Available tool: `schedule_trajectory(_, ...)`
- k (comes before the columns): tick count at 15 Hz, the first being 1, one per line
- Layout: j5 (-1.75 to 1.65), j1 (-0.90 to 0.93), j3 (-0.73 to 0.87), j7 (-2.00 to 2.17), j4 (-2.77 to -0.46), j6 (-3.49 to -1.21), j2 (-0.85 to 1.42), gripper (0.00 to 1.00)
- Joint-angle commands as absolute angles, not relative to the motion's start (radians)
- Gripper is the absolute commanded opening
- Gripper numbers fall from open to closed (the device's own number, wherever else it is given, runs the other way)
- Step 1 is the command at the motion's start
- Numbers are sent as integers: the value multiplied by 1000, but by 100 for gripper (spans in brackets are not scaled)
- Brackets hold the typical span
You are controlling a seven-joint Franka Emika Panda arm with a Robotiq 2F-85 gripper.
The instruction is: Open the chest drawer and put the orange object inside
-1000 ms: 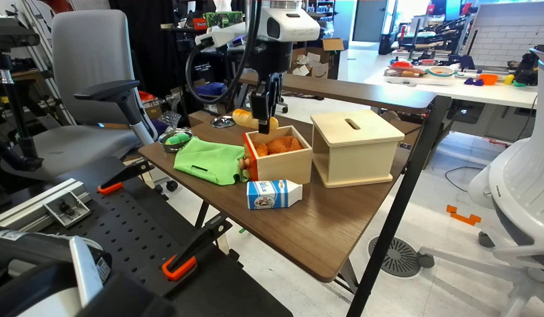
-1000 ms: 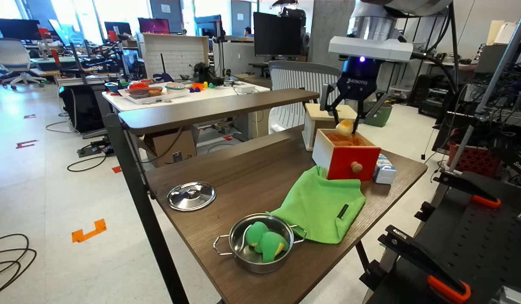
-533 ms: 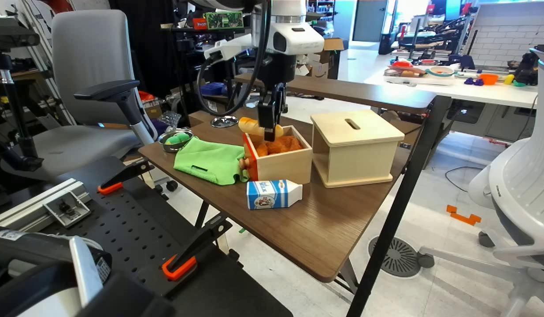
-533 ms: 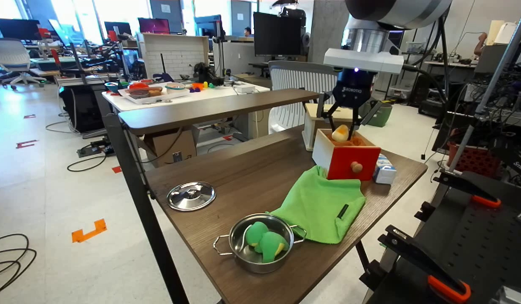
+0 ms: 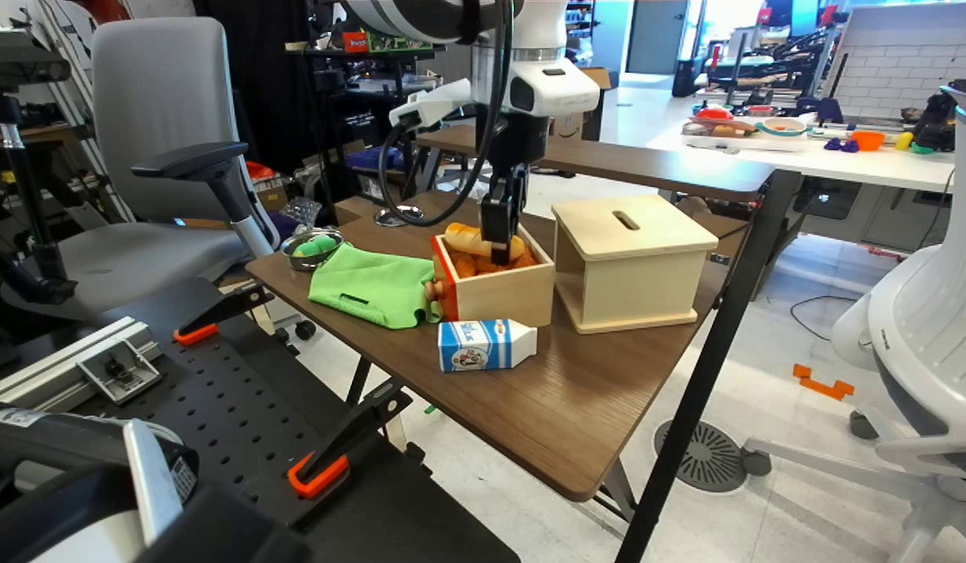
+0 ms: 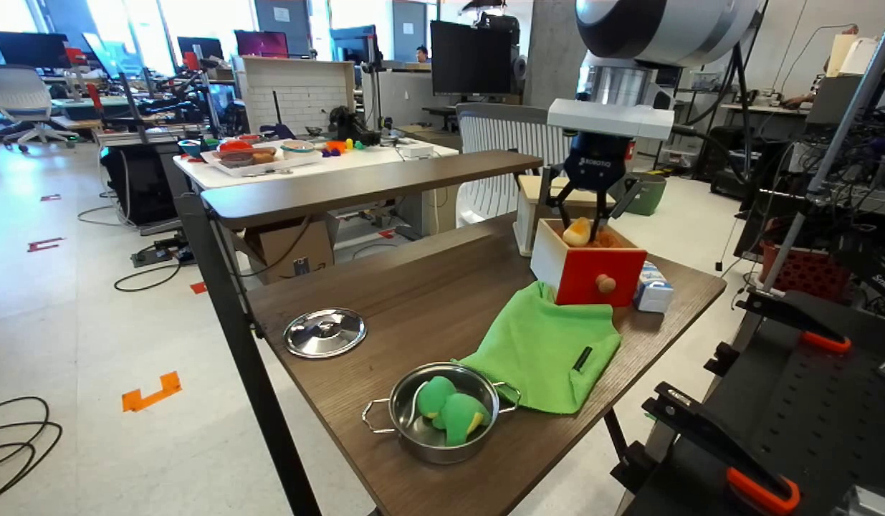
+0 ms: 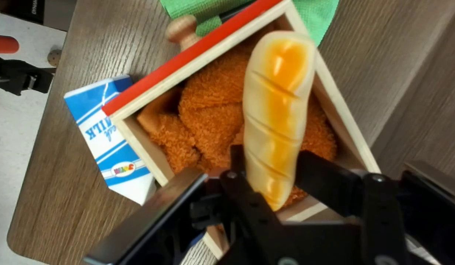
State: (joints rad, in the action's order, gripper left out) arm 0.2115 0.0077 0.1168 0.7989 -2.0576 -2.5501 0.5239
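Note:
The chest drawer (image 5: 498, 301), with its red front and round wooden knob, stands fully out on the table beside the pale box (image 5: 635, 289); its red front (image 6: 582, 281) faces the camera in an exterior view. My gripper (image 7: 269, 165) is shut on the orange object (image 7: 275, 117), an elongated, tapered, bread-like piece, cream with an orange top. In both exterior views the orange object (image 5: 468, 238) (image 6: 577, 233) and the fingertips are low over the drawer's opening, about at its rim. An orange-brown fuzzy item (image 7: 209, 106) fills much of the drawer beneath; contact with it is not clear.
A blue-and-white milk carton (image 5: 483, 346) lies against the drawer's side. A green cloth (image 6: 549, 351) lies before the red front. A metal pot (image 6: 442, 453) with green pieces and a metal lid (image 6: 326, 333) stand farther along. A raised shelf (image 5: 639, 164) runs behind.
The gripper has moved down and toward the box, carrying the orange object from above the drawer to about rim level over its opening. The drawer, box and carton have not moved.

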Motion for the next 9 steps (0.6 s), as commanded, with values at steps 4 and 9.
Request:
schedule_trajectory(4,157,24,137,783,-2032,-2548,534,86)
schedule_trajectory(9,152,18,133,755,-2050,-2556,491,100)
